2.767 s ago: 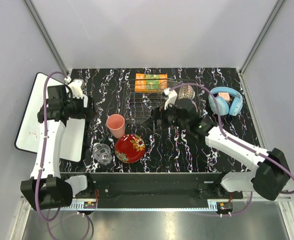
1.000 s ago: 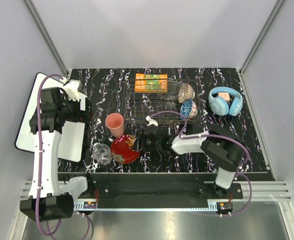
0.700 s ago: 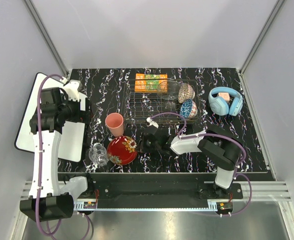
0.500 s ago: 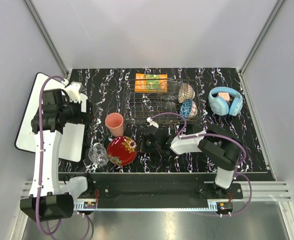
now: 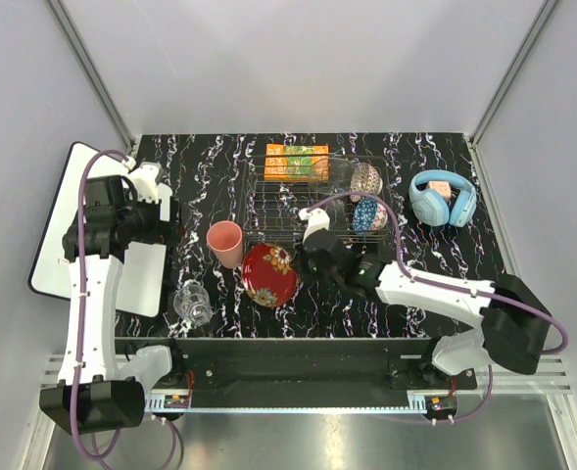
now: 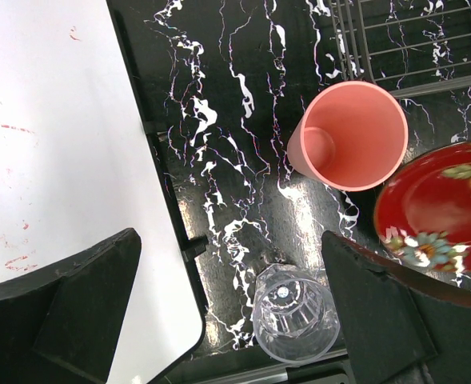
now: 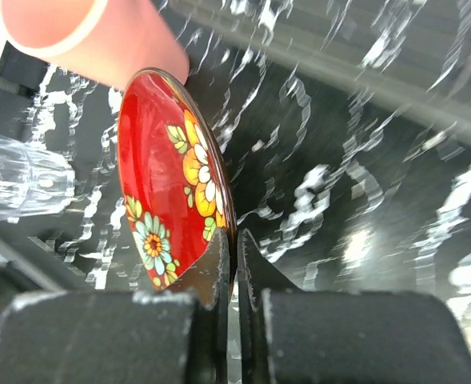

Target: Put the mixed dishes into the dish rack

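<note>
The red floral bowl (image 5: 268, 275) (image 7: 169, 172) hangs tilted on edge above the table, my right gripper (image 5: 298, 266) (image 7: 235, 254) shut on its rim. The pink cup (image 5: 227, 245) (image 6: 350, 136) stands upright just left of it. Close to the table's near edge stands the small clear glass cup (image 5: 194, 303) (image 6: 294, 313). My left gripper (image 5: 159, 211) (image 6: 233, 320) hovers open, high above the table left of both cups, holding nothing. The dish rack (image 5: 280, 208) holds the beige patterned bowl (image 5: 364, 181), the blue patterned bowl (image 5: 369, 213) and a clear bowl (image 5: 336, 176).
An orange-green box (image 5: 296, 162) lies against the rack's far side. Light-blue headphones (image 5: 443, 198) lie right of the rack. A flat white board (image 5: 61, 220) (image 6: 51, 160) covers the table's left edge under my left arm.
My right gripper shut on the red bowl's rim, then lifted it and carried it right and toward the rack, tipping it on edge. The left arm barely moved.
</note>
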Available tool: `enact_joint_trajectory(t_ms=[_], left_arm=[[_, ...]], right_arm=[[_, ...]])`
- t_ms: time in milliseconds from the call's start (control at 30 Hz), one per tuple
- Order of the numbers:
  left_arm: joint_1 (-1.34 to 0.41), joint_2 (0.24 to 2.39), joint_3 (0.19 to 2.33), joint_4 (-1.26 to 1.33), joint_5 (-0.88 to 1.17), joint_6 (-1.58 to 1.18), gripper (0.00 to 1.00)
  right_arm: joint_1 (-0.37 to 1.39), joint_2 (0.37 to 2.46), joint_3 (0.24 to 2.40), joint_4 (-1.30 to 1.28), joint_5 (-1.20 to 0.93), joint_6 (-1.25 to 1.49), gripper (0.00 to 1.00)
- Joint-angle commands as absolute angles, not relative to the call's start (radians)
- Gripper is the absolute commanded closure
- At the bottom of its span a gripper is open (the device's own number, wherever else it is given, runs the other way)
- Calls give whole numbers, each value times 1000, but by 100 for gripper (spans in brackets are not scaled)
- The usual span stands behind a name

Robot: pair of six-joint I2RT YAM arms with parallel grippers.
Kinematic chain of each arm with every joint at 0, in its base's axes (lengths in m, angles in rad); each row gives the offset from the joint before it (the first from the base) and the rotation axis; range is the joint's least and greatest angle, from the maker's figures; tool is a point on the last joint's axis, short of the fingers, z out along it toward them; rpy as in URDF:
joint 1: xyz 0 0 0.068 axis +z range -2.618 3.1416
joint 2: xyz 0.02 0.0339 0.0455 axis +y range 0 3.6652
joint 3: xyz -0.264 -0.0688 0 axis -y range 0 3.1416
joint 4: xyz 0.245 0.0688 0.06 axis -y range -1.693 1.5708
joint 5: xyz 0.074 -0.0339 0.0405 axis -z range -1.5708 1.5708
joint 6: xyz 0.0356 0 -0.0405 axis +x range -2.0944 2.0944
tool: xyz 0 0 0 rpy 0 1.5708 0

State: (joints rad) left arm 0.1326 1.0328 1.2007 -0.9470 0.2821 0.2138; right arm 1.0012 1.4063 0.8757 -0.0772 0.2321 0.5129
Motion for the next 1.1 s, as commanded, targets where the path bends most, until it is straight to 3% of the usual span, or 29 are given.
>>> enact_joint_trajectory(t_ms=[0, 367, 633, 800, 1067], left_arm=[[130, 1005, 1181, -897, 272, 218, 1], [130, 996, 1155, -896, 262, 207, 1], [130, 993, 1135, -891, 255, 213, 1], [130, 985, 1100, -871, 233, 221, 1], [130, 1023, 1094, -850, 241, 215, 1]], right_arm=[[1005, 1322, 1018, -141, 368, 226, 100], [967, 1316, 1181, -26, 675, -420, 100], [822, 1324, 1063, 340, 535, -989, 100], [746, 1388, 1060, 344, 488, -1254, 100], [721, 1436, 1045, 250, 405, -1351, 100]])
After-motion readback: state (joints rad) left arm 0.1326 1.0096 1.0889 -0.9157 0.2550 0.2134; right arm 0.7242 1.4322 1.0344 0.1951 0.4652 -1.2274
